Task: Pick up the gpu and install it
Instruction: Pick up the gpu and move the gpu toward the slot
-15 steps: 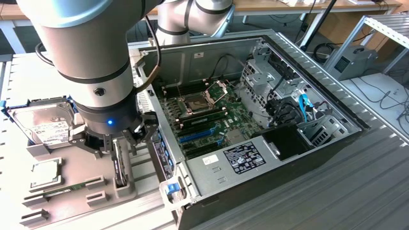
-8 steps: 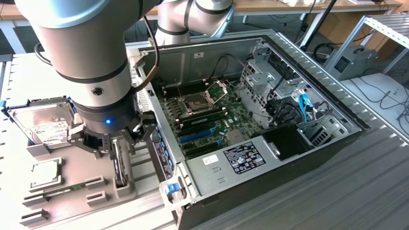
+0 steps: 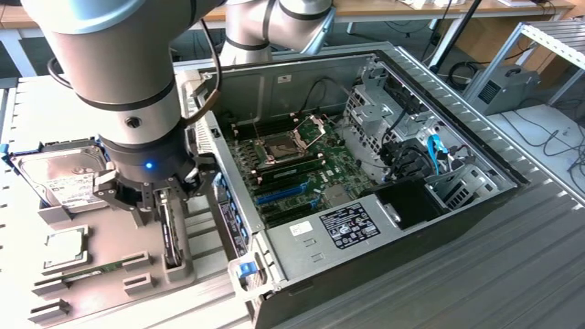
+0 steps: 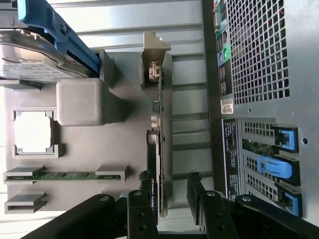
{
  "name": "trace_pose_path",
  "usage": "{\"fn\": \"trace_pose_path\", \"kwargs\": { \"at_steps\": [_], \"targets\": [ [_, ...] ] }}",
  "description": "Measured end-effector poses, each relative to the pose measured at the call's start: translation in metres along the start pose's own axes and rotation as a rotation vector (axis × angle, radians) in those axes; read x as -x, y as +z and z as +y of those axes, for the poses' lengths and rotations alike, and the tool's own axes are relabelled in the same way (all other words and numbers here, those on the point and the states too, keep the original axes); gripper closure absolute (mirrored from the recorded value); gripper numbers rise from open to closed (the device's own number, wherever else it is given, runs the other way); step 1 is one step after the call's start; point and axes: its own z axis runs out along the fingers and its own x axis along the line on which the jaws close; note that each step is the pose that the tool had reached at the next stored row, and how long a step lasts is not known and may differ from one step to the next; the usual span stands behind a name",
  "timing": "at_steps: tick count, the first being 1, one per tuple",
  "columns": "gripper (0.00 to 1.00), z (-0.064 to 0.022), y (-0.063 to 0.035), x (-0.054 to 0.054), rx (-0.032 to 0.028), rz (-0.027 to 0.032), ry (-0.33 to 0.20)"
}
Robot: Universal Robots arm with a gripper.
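Gripper (image 4: 169,180) hangs low over the grey holder tray (image 3: 101,243), its fingers spread apart on either side of the gpu (image 4: 159,114) and not clamped on it. The gpu stands on edge in a tray slot, just beside the open computer case (image 3: 439,123).

The gpu (image 3: 170,240) is standing on edge in the tray (image 3: 109,236), between the hard drive (image 3: 57,178) at the exterior view's left and the computer case (image 3: 265,86) at its right, the gripper (image 3: 163,205) straddling it.
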Motion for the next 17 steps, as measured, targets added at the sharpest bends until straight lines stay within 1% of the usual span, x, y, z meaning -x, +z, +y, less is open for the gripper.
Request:
{"fn": "trace_pose_path", "kwargs": {
  "at_steps": [5,7,11,14,15,17],
  "targets": [
    [0.58,0.0051,0.0038,-0.003,0.0,0.0,0.0],
    [0.58,0.0094,0.0068,-0.006,0.0,0.0,0.0],
    [0.58,0.0153,0.0107,-0.008,0.0001,-0.0001,0.0],
    [0.58,0.0166,0.0151,-0.009,-0.0005,0.0,0.0],
    [0.58,0.0166,0.0191,-0.01,-0.0008,0.0,0.0],
    [0.58,0.0164,0.0234,-0.01,-0.0009,0.0,0.0]
  ]
}}
